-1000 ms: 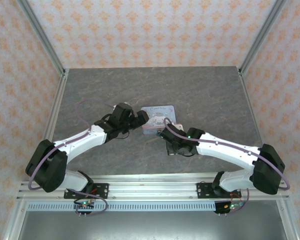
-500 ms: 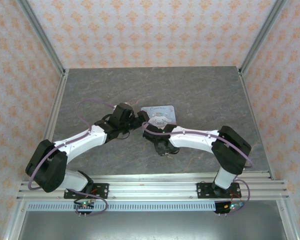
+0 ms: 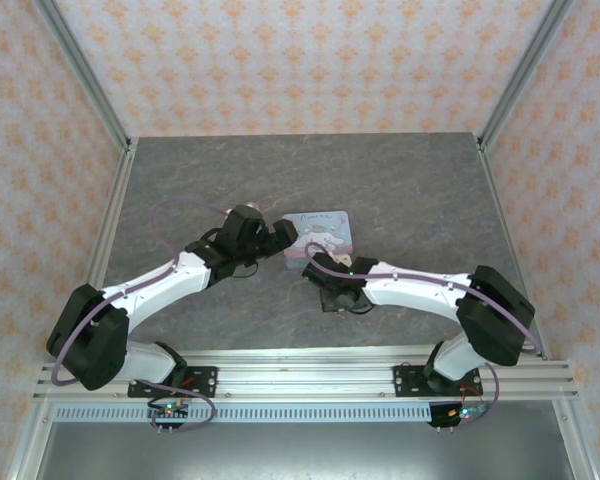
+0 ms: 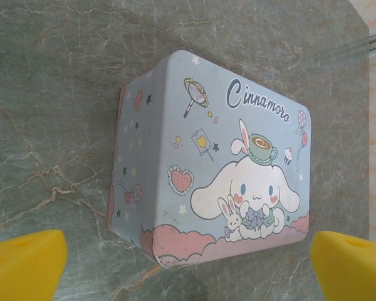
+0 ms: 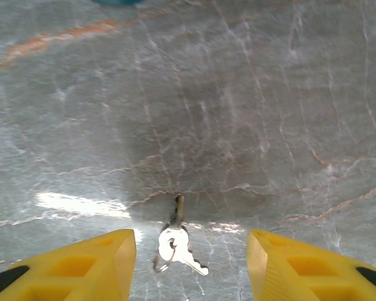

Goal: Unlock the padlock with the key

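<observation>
Key (image 5: pixel 175 248) seen lying on the table (image 5: pixel 250 94) between the released fingers of the right claw (image 5: pixel 189 254), nothing grasped, padlock (image 5: pixel 116 2) glimpsed as a teal sliver well ahead of it, left claw (image 4: pixel 188 257) spread wide, pastel tin (image 4: pixel 219 150) just ahead.

Small silvery key (image 5: pixel 175 246): lies flat on the grey marbled tabletop (image 5: pixel 250 125), blade pointing back and to the right. Padlock (image 5: pixel 116 2): shows as a teal sliver at the far edge, well apart.
</observation>
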